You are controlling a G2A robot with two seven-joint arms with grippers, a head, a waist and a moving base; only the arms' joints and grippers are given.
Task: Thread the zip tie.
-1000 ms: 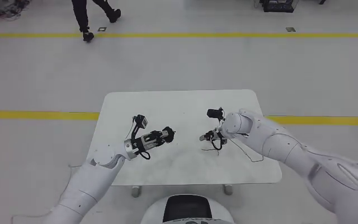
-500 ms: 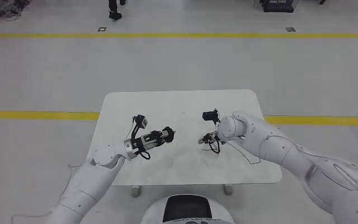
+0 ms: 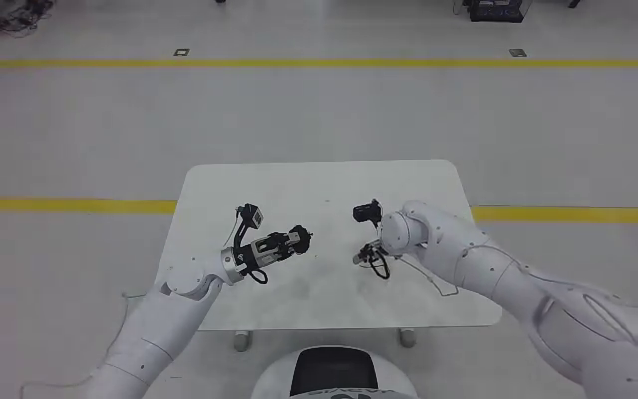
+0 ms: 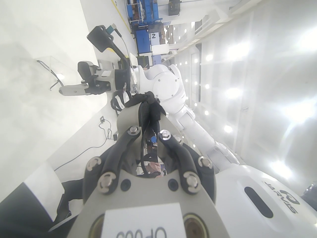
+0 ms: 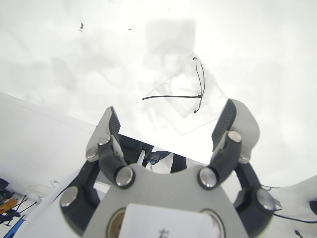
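A thin black zip tie [image 5: 173, 97] lies bent on a clear sheet [image 5: 195, 125] on the white table [image 3: 299, 190]. My right gripper [image 5: 171, 111] hangs open just above and short of it, nothing between its fingers. From the top it sits right of the table's middle [image 3: 361, 257]. The left wrist view shows that right gripper [image 4: 71, 79] from the side, with the zip tie [image 4: 48, 69] lying beyond its fingertips. My left gripper [image 3: 299, 237] is held above the table left of centre, pointing at the right one. It is shut, with a black wad [image 4: 148, 105] over its tips.
The table's near edge runs close behind the right gripper [image 5: 62, 115]. A few dark specks [image 5: 81, 26] lie farther out on the table. The far half of the table [image 3: 319, 180] is bare. Floor with yellow lines [image 3: 90, 204] surrounds the table.
The right gripper has shifted a little toward the table's middle, closer to the left gripper. The left arm has kept still.
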